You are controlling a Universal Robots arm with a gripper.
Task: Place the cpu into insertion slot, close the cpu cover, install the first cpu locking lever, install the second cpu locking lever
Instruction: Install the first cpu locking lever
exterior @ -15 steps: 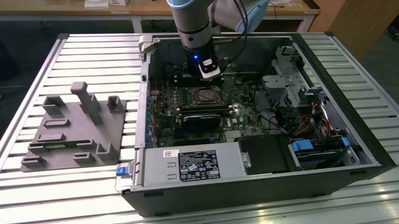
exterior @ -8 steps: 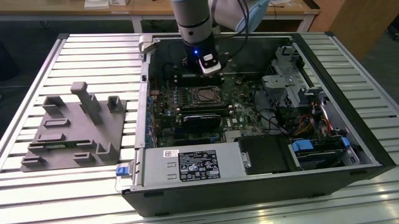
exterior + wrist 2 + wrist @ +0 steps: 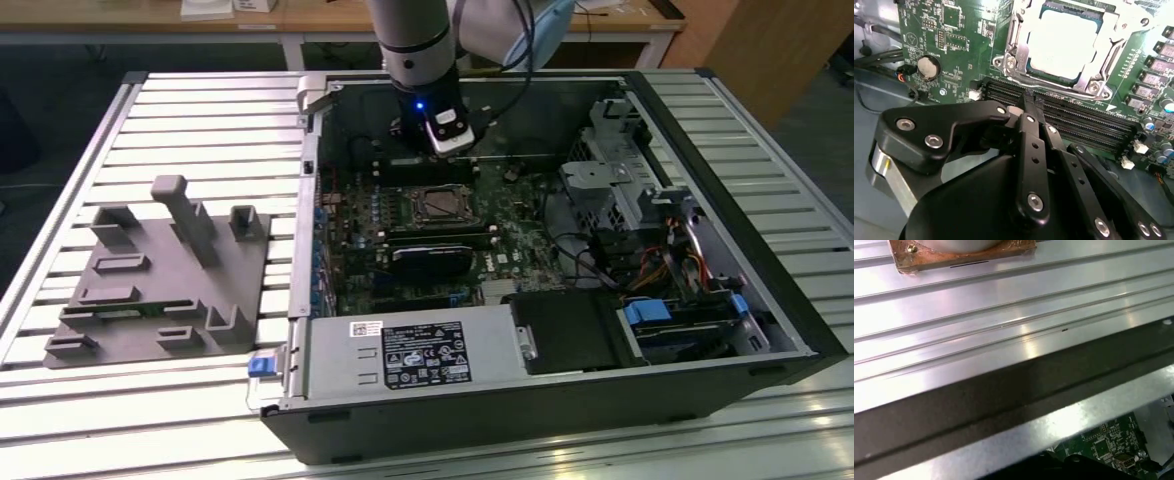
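Note:
The cpu (image 3: 1064, 42) lies in its socket on the green motherboard, pale silvery face up, also seen in the exterior view (image 3: 438, 206). The cpu cover (image 3: 1100, 67), a silver frame, lies flat around it, and the chip shows through its window. A thin metal lever (image 3: 1009, 35) runs along one side of the cover. My gripper (image 3: 1028, 102) is shut with nothing in it, its black fingertips pressed together over the black memory slots (image 3: 1079, 125) beside the socket. In the exterior view the gripper (image 3: 449, 150) hangs inside the open case just behind the socket.
The open computer case (image 3: 801, 330) lies on a ribbed aluminium table (image 3: 1004, 305). Inside are a power supply (image 3: 414, 355), a drive cage (image 3: 614, 190), cables and a coin battery (image 3: 929, 67). A grey fixture block (image 3: 160, 270) stands at the exterior view's left.

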